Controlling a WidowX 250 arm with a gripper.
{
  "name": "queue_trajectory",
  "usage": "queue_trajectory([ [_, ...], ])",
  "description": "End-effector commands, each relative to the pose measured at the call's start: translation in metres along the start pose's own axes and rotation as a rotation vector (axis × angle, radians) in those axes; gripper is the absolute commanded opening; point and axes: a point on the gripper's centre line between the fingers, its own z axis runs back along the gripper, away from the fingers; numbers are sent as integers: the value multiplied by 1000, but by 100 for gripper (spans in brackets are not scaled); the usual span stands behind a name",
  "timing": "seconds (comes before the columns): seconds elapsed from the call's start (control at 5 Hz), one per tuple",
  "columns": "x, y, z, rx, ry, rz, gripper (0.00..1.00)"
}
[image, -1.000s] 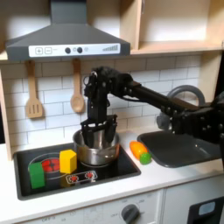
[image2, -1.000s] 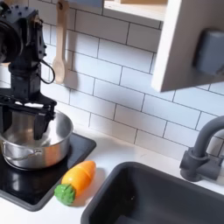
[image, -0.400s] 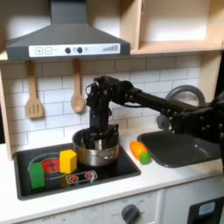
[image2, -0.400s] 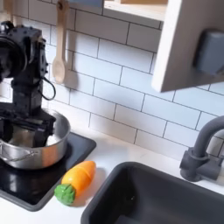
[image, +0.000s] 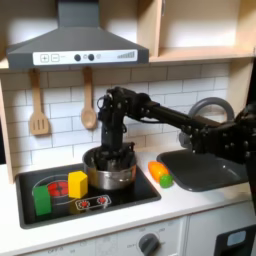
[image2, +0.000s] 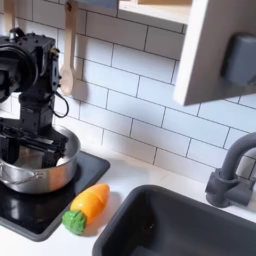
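Gripper (image: 110, 158) sits low centre-left in the first exterior view, down inside the steel pot (image: 110, 174); in the second exterior view it's at mid-left (image2: 38, 143), fingers dipping past the pot (image2: 30, 172) rim. Jaws look spread, one finger toward each side of the pot's mouth, nothing seen pinched btwn them. Can't tell if fingertips touch the pot's inside.

Pot stands on the black stovetop (image: 60, 200), lower left of the first exterior view, approx at the hob's right end. In the second exterior view the stovetop (image2: 45, 215) fills the lower-left corner w/ the pot on it.

Toy carrot (image: 160, 174), orange w/ green end, lies on the white counter just right of the pot in the first exterior view, btwn hob and sink (image: 205, 170). In the second exterior view the carrot (image2: 85, 208) is at bottom centre-left, beside the hob edge, sink (image2: 180, 230) at lower right.

On the hob's left part, first exterior view: yellow block (image: 77, 184) and green block (image: 42, 197), well apart from the gripper. Wooden spatula (image: 38, 105) and wooden spoon (image: 88, 100) hang on the tile wall, upper left. Faucet (image2: 228, 175) at right edge of the second exterior view.
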Motion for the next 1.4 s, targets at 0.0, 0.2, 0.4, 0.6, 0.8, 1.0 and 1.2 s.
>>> queue_trajectory([
  [0.0,20,23,2,-1,-1,81,100],
  [0.2,32,34,4,-6,-2,127,100],
  [0.4,40,42,5,-5,-5,154,100],
  [0.6,35,41,3,-7,4,144,100],
  [0.8,31,35,0,-10,6,114,100],
  [1.0,22,31,-6,-9,20,96,100],
  [1.2,12,26,0,-16,13,78,100],
])
